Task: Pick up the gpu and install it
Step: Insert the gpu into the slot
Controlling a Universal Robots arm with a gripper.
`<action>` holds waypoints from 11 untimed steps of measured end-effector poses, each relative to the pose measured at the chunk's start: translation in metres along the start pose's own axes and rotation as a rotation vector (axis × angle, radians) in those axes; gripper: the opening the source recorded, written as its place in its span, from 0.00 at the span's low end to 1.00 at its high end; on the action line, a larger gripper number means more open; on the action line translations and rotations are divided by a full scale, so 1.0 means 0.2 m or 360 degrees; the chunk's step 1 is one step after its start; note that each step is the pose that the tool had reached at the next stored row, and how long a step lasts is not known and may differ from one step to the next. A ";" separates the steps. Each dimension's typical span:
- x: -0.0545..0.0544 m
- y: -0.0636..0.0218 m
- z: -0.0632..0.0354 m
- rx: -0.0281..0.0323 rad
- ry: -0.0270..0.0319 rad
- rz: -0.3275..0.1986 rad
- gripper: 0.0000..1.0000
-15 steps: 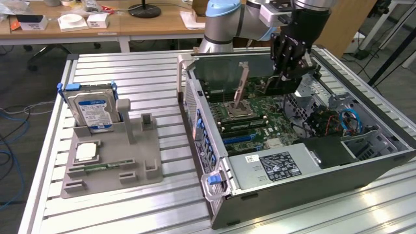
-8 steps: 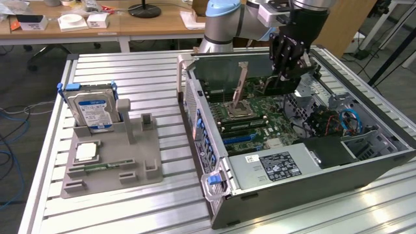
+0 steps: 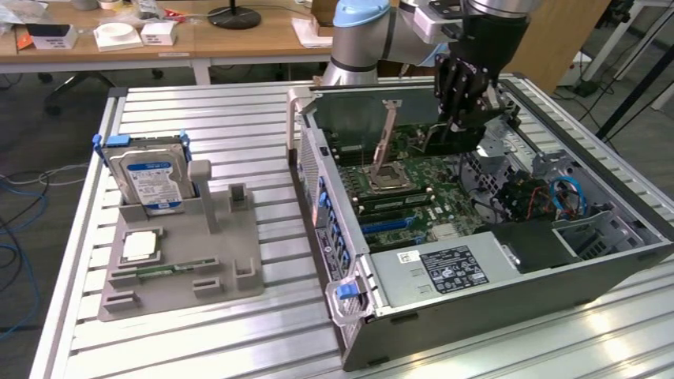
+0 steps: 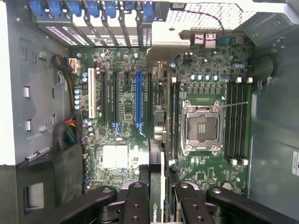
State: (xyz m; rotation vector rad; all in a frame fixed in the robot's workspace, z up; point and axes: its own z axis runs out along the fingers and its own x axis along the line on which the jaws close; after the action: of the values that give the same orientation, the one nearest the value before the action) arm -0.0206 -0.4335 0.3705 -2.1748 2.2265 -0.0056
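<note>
The gpu (image 4: 158, 154) sits edge-on, clamped between the fingers of your claw (image 4: 158, 207), apparently just above the motherboard (image 4: 124, 100) inside the open computer case (image 3: 506, 292) on the tabletop (image 3: 211, 110).

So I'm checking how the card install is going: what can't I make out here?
- Exterior view: the gpu is mostly hidden by the gripper.
- Wrist view: the gpu shows edge-on; which slot lies beneath it cannot be told.
- Exterior view: the arm is cut off by the top edge.
</note>
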 end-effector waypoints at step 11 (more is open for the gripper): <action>0.00 0.023 0.046 0.00313 0.00010 0.0061 0.26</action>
State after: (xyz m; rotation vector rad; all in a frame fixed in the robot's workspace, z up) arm -0.0250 -0.4335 0.3612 -2.1224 2.2580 -0.0272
